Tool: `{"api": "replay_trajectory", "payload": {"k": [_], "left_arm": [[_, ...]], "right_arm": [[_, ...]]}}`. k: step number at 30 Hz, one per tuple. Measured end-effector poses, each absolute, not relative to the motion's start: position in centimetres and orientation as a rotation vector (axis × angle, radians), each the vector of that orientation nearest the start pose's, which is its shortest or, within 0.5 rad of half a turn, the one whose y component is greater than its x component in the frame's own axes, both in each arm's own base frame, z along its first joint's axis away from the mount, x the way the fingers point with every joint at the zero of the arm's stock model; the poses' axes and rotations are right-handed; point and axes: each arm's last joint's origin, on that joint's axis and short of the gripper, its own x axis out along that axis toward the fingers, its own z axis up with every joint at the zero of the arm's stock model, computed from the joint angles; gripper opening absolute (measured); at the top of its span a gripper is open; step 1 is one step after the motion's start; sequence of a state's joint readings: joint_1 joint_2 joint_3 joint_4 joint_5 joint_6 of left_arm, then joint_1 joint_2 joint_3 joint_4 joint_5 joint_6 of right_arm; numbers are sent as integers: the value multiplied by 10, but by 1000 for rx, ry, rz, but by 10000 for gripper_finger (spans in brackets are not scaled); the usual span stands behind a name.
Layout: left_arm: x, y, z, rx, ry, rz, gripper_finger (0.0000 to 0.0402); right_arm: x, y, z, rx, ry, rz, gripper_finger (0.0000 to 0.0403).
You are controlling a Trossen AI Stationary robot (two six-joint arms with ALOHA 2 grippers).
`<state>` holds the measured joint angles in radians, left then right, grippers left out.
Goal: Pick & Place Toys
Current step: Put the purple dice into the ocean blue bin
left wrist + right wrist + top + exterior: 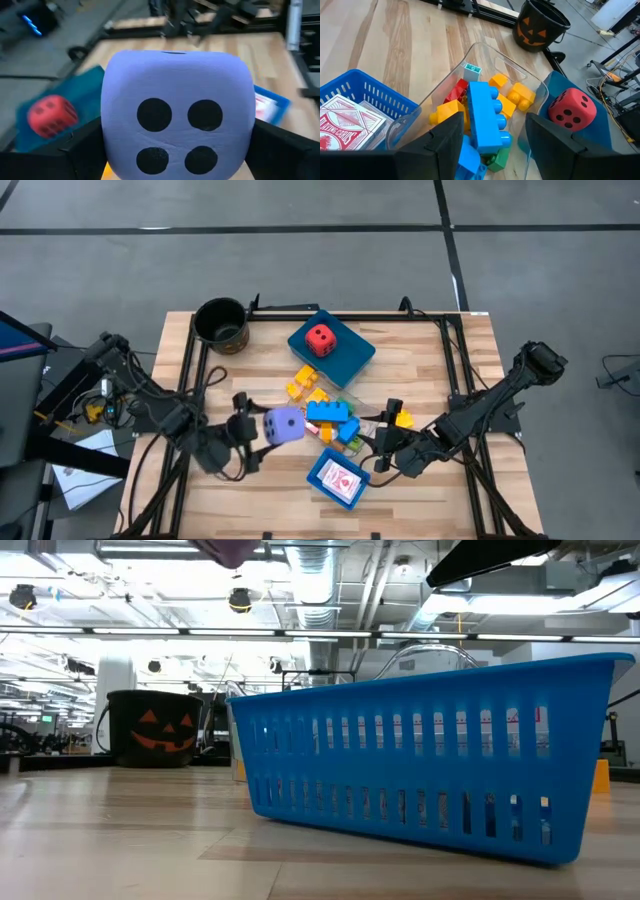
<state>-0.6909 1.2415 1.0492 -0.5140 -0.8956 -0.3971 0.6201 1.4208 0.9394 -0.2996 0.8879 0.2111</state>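
Note:
My left gripper (262, 428) is shut on the lavender die (285, 425), left of the brick pile. The die's face with dark dots fills the left wrist view (175, 115). The red die (320, 338) rests on a blue tray (350, 355) at the far middle. Yellow, blue, red and green bricks (487, 117) lie in a clear box (495, 55). White red-printed cards (347, 122) lie in a blue basket (338, 478). My right gripper (385, 442) is open, right of the pile. In its wrist view its fingers (445, 145) stand apart, short of the blue brick, touching nothing. My left gripper pinches the lavender die between its two fingers, on two opposite side faces (107, 140). The fingers come level from the table's left. The die is lifted clear of the table, and its lower corner shows at the low view's upper edge (228, 550).
A dark round pot with a pumpkin face (221, 323) stands at the far left. A single yellow brick (403, 418) lies near my right gripper. A black frame (450, 370) runs round the work area. The blue basket fills the low view's near ground (430, 760).

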Motion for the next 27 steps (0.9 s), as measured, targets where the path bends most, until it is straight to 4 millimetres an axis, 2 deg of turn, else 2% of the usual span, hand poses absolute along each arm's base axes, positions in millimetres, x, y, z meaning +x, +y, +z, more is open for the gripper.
{"api": "replay_trajectory", "payload": {"k": [6,10,19,27], "left_arm": [[227,-114,316,254,400,501,367],[243,-83,319,227,400,609,367],[282,-19,324,108,338,573,366],[322,32,300,39,297,560,367]], "right_arm": [[246,148,244,-334,539,-310,205],[246,148,243,-336,542,-310,205],[244,148,242,-334,556,-315,205],[242,148,240,-330,571,-320,205]]}}
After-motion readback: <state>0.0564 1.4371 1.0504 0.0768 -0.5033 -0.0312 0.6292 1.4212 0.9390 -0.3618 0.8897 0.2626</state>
